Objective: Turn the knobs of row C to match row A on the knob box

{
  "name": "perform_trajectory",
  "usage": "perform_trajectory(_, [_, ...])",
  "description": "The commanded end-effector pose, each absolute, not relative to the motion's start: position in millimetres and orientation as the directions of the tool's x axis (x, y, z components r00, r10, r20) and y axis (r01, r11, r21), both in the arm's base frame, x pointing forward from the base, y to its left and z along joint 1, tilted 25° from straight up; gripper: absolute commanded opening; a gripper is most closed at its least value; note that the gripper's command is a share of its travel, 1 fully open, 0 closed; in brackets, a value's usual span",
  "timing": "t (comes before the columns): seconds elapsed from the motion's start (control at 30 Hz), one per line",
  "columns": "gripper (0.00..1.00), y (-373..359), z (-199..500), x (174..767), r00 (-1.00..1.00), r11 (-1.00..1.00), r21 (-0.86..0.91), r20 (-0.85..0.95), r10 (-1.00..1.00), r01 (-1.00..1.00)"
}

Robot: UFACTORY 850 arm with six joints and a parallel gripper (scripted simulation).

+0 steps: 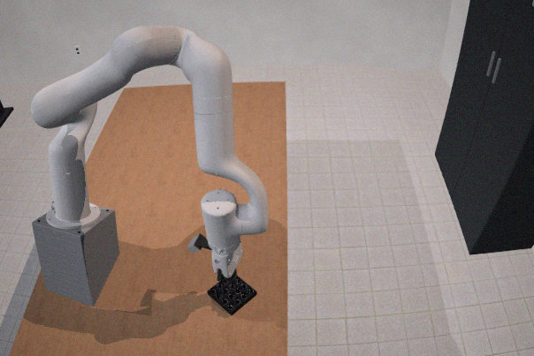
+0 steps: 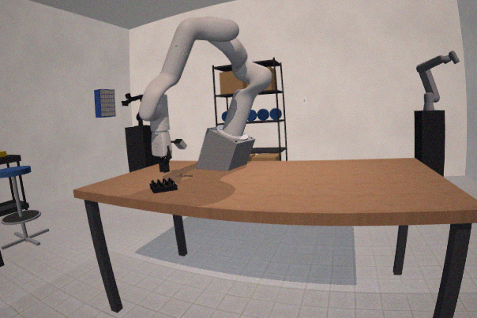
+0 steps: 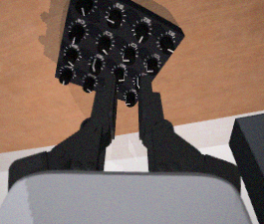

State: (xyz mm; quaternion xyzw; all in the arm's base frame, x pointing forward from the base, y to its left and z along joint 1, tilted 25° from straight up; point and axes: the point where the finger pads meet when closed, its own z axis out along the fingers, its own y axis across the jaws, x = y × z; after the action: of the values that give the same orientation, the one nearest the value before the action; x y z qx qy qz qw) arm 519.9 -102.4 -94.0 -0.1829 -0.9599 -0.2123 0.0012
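Knob box (image 3: 119, 44) sits directly under the gripper (image 3: 125, 83), whose two dark fingers stand a narrow gap apart with nothing between them. In the side view the tips hang a little above the knobs, not touching. From the wrist view the gap lines up over a knob in the row of the box nearest the camera, though the printed names are too small to tell which knob it is.

The box is a small black square with sixteen round knobs packed close together, each with a white line. It stands flat on the wooden table (image 2: 316, 192), near one long edge and toward an end corner, well apart from the arm's base (image 1: 75, 255).

It looks rigid and light, so a sideways shove would probably slide it on its feet. The knobs are likely hard and smooth. The place to take hold is the side of one knob, with the fingers coming straight down on either side of it, then twisting about its centre. The neighbours are close, so a wide finger could nudge one.
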Motion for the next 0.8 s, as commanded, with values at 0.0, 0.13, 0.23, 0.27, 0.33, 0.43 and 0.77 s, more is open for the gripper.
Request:
perform_trajectory(0.0, [0.19, -103.3, -92.8, 520.6, -0.962, 0.871, 0.42, 0.015, 0.273, 0.254])
perform_trajectory(0.13, [0.19, -103.7, -91.9, 520.5, -0.988, 0.901, 0.418, -0.044, 0.148, 0.116])
perform_trajectory(0.23, [0.19, -103.9, -91.4, 520.4, -0.994, 0.91, 0.414, -0.077, 0.076, 0.038])
perform_trajectory(0.27, [0.19, -104.0, -91.2, 520.4, -0.995, 0.911, 0.411, -0.088, 0.052, 0.012])
perform_trajectory(0.33, [0.19, -104.2, -90.9, 520.4, -0.994, 0.913, 0.406, -0.109, 0.004, -0.041])
perform_trajectory(0.43, [0.19, -104.4, -90.4, 520.3, -0.988, 0.91, 0.396, -0.141, -0.068, -0.119])
perform_trajectory(0.77, [0.19, -105.1, -88.9, 520.2, -0.931, 0.868, 0.351, -0.231, -0.284, -0.352])
